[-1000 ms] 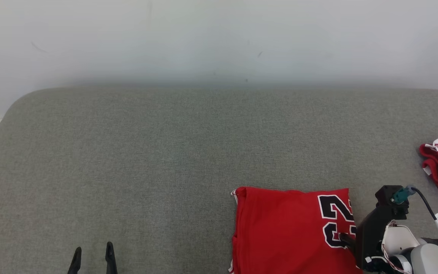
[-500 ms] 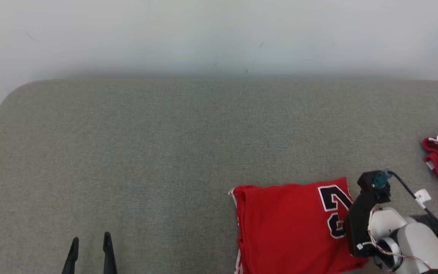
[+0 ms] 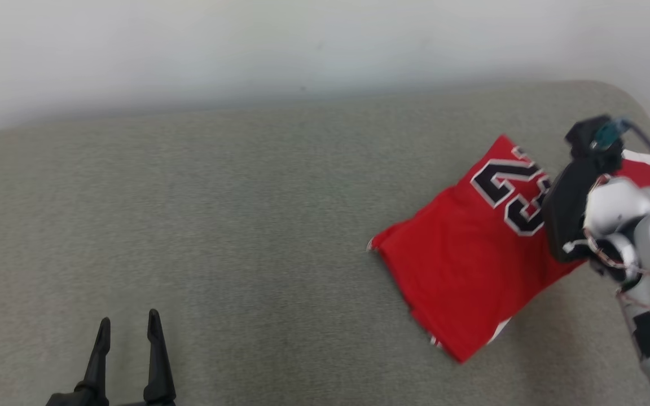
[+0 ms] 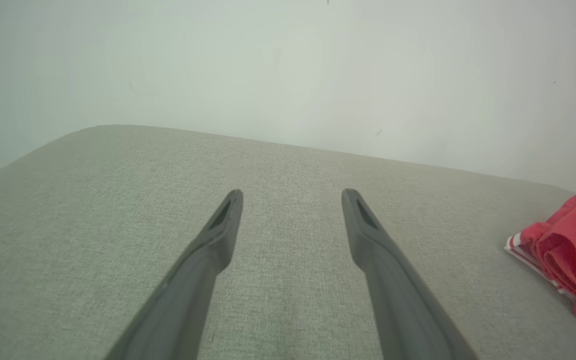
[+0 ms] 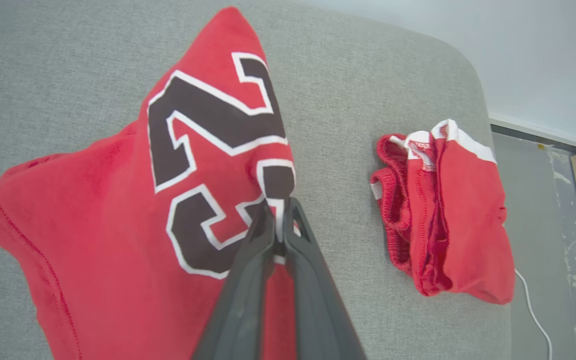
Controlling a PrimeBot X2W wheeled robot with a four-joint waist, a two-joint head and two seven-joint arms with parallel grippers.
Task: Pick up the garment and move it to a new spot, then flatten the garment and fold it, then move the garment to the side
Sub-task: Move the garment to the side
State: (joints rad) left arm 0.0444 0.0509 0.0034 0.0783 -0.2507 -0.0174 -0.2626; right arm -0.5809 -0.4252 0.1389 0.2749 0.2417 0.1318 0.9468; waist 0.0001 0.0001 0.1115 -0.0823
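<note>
On the right side of the grey padded surface, head view, sits the folded red jersey, turned at an angle, black "23" w/ white outline facing up. R gripper is at the number end. In the right wrist view its two dark fingers are pressed together w/ a fold of jersey cloth pinched between the tips, right at the "3". The cloth near the pinch looks lifted, w/ a shadow under the jersey's lower edge in head view; can't tell how much of the rest is off the surface.

L gripper is at bottom left of head view, well apart from the jersey. Its fingers are spread wide, nothing between them, grey surface showing thru the gap in the left wrist view.

A 2nd red garment w/ white trim is bunched up near the surface's rounded corner, beside the jersey but not touching. A thin white cable runs just past it. Pale wall behind.
</note>
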